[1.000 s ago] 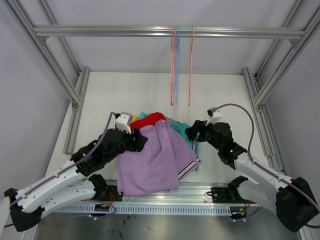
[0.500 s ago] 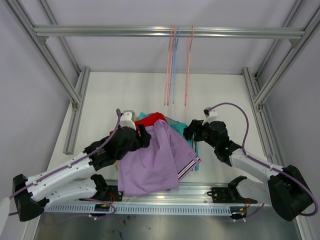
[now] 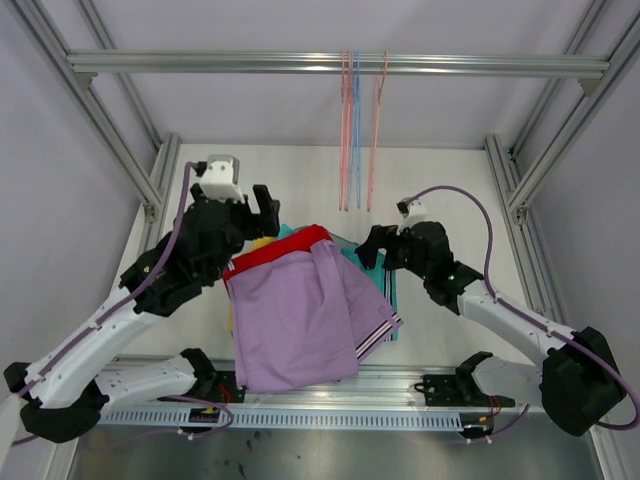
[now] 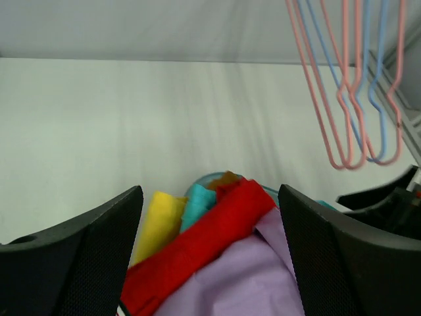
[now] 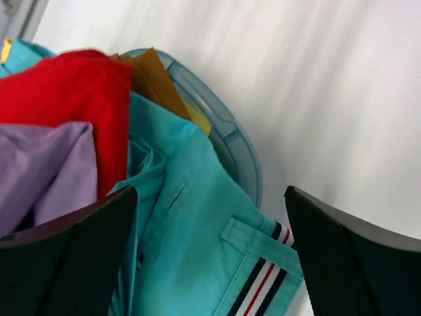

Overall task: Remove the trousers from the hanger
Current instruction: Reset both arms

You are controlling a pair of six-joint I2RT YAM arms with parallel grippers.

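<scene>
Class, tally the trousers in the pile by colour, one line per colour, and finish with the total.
lilac trousers: 1
red trousers: 1
teal trousers: 1
yellow trousers: 1
brown trousers: 1
Total: 5

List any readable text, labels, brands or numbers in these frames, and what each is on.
None can be read in any view.
lilac trousers, red trousers: plain cloth, no print.
teal trousers: only a striped trim, no letters.
hangers: bare wire, no tags.
near rail: its small fittings are too small to show any marking.
</scene>
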